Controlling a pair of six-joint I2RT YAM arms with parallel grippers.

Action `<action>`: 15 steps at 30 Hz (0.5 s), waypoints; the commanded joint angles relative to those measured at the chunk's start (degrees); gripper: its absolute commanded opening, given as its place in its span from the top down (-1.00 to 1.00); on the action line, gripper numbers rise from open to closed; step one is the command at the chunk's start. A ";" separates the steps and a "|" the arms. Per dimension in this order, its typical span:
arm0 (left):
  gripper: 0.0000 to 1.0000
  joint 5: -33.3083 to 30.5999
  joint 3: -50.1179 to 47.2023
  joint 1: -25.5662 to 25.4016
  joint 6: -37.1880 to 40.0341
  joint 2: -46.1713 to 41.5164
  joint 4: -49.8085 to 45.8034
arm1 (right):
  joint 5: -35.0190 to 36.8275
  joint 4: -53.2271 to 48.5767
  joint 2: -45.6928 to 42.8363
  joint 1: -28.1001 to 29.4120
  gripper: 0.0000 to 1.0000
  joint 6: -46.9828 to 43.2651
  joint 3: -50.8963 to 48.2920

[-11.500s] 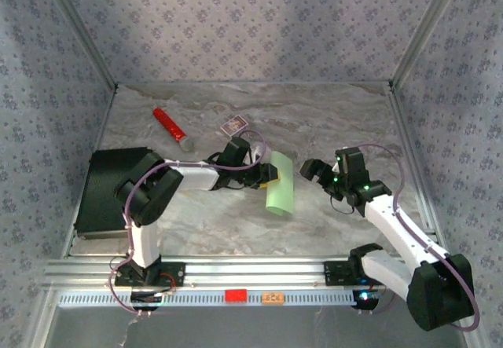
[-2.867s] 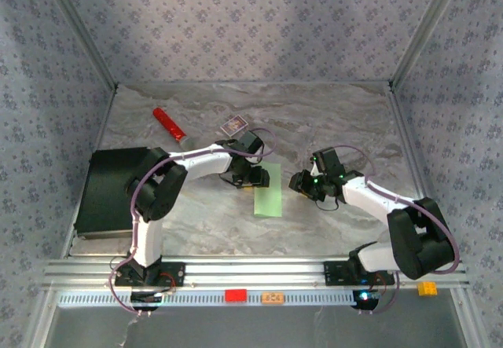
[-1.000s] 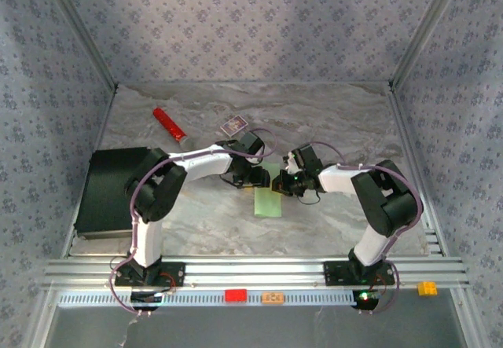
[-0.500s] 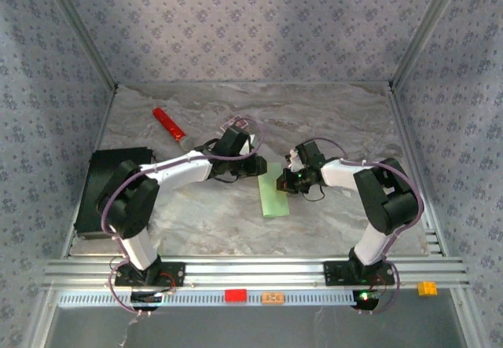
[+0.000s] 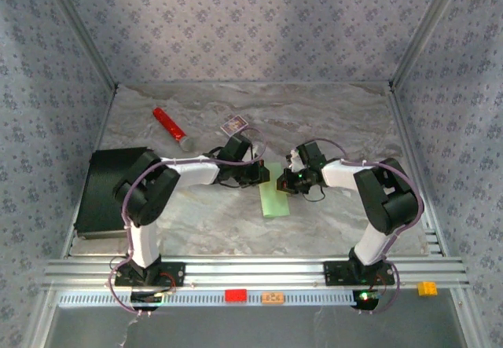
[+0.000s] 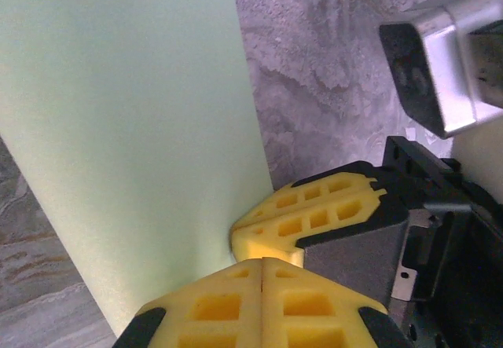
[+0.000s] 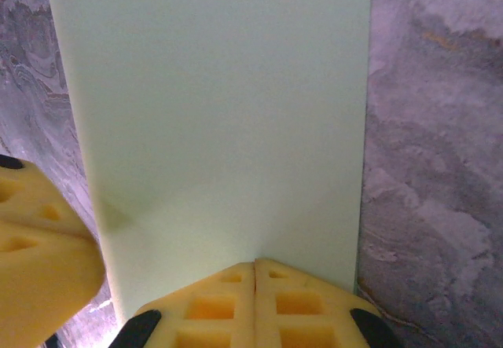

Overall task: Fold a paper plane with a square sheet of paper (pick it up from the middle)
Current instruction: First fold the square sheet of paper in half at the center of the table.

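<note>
- The pale green sheet of paper, plain and folded to a narrow strip, sits in the middle of the grey marbled worktop. It runs lengthwise away from the arm bases, and its far end lies between my two pincers.
- From the right wrist the paper spreads away as a smooth, unmarked band. A faint pucker in it runs down toward the fingertips.
- My right pincer has its yellow fingers pressed together and is clamped partway along the paper. From above, the right pincer meets the strip's right side.
- My left pincer also has its fingers together, lying over the long side of the paper. I cannot tell whether any paper is caught between them. From above, the left pincer is at the strip's left side.
- The two pincers are close together, and a yellow finger of the right one sits just beside my left fingertips.
- Farther out, a small purple-and-white card box and a red cylinder lie toward the far left, well apart from the paper.
- A black flat slab rests at the worktop's left edge.
</note>
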 commanded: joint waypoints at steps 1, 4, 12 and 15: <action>1.00 1.43 -1.03 0.00 -0.15 1.14 1.64 | 5.36 -5.65 2.76 -0.23 1.00 0.64 -2.66; 1.00 0.18 -2.01 0.28 0.72 1.33 0.70 | 5.44 -5.58 2.69 -0.17 1.00 0.79 -2.74; 1.00 -3.58 -6.91 1.08 3.18 2.39 2.08 | 5.92 -5.17 3.11 0.38 1.00 1.43 -3.18; 1.00 -3.74 -8.72 1.25 2.28 3.29 4.28 | 6.33 -5.22 3.42 0.70 1.00 1.76 -3.29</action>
